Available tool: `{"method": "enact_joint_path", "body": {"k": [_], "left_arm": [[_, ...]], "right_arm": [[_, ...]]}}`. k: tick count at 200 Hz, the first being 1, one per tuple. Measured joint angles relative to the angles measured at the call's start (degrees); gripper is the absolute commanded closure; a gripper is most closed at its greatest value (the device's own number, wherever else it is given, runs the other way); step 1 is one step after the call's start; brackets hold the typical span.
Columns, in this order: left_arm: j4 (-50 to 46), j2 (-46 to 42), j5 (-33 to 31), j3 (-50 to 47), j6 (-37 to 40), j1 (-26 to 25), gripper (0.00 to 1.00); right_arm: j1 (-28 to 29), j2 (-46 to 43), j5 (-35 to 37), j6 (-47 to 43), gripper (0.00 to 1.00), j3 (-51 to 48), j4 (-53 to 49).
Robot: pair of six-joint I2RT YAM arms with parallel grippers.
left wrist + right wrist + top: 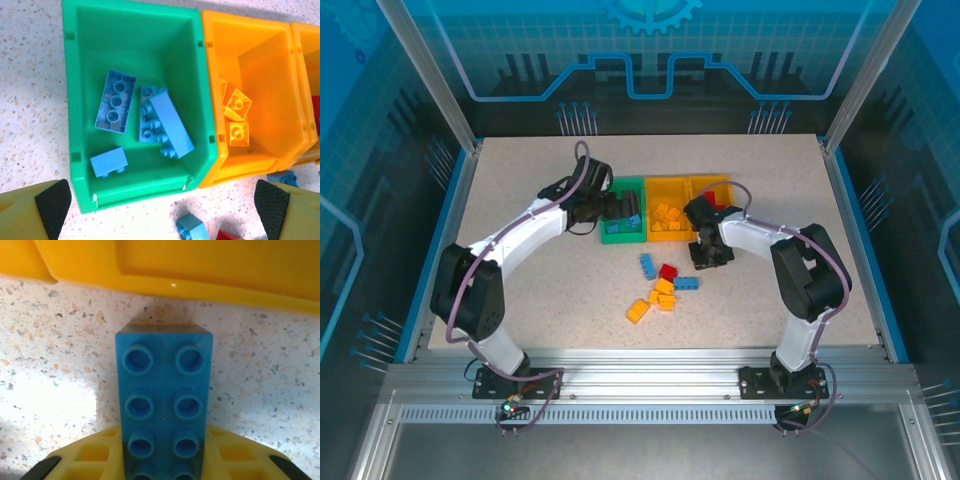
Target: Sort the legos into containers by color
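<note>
The containers stand in a row: a green bin [623, 225] and two orange bins [670, 195] [720, 185]. Several blue legos [165, 125] lie in the green bin [165, 60], and yellow legos [237, 106] lie in the middle orange bin [260, 70]. My left gripper [162, 210] hangs open over the green bin's near rim, with nothing between its pads [52, 205]. My right gripper [164, 452] is shut on a long blue brick [162, 390] just in front of an orange bin's wall [200, 265]. From above, the right gripper [710, 255] sits low by the table.
Loose legos lie in front of the bins: a blue one [647, 265], a red one [668, 271], another blue one [686, 283] and orange-yellow ones [663, 292] [638, 311]. A blue brick [192, 229] lies on the table below the left gripper.
</note>
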Motion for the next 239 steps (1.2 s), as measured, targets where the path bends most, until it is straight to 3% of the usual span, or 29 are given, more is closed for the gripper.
{"method": "enact_joint_path", "body": {"k": [37,80,106,153,173,191,220,239], "left_arm": [[0.24,-3.96,-0.55,-8.57,-1.84,0.0,0.01],[0.02,-8.44,-2.19,-16.79,-5.66,0.0,0.01],[0.2,-10.8,-2.19,-20.52,-7.63,0.0,0.01],[0.92,-10.99,-1.49,-23.56,-10.43,0.0,0.01],[0.92,-11.04,-1.22,-24.09,-11.21,-0.11,0.01],[1.36,-11.13,-0.87,-24.09,-11.91,-0.5,0.01],[2.1,-11.15,-0.76,-24.09,-13.18,-2.47,0.01],[2.91,-10.73,-0.42,-23.91,-13.9,-4.72,0.01]], "right_arm": [[3.5,-4.92,-0.79,0.15,0.74,2.73,-3.37],[6.88,-6.05,-7.28,0.42,0.73,16.48,-3.69],[6.99,-0.74,-11.78,1.66,0.74,25.57,-3.08],[7.02,16.33,-17.88,4.83,0.73,42.45,-3.54],[7.02,22.08,-19.21,5.88,0.68,48.85,-5.62],[7.02,26.14,-20.09,6.58,0.47,54.36,-7.34],[7.02,28.02,-21.29,8.11,0.29,57.27,-8.55],[7.04,27.89,-21.73,8.39,0.25,57.48,-8.76]]}}
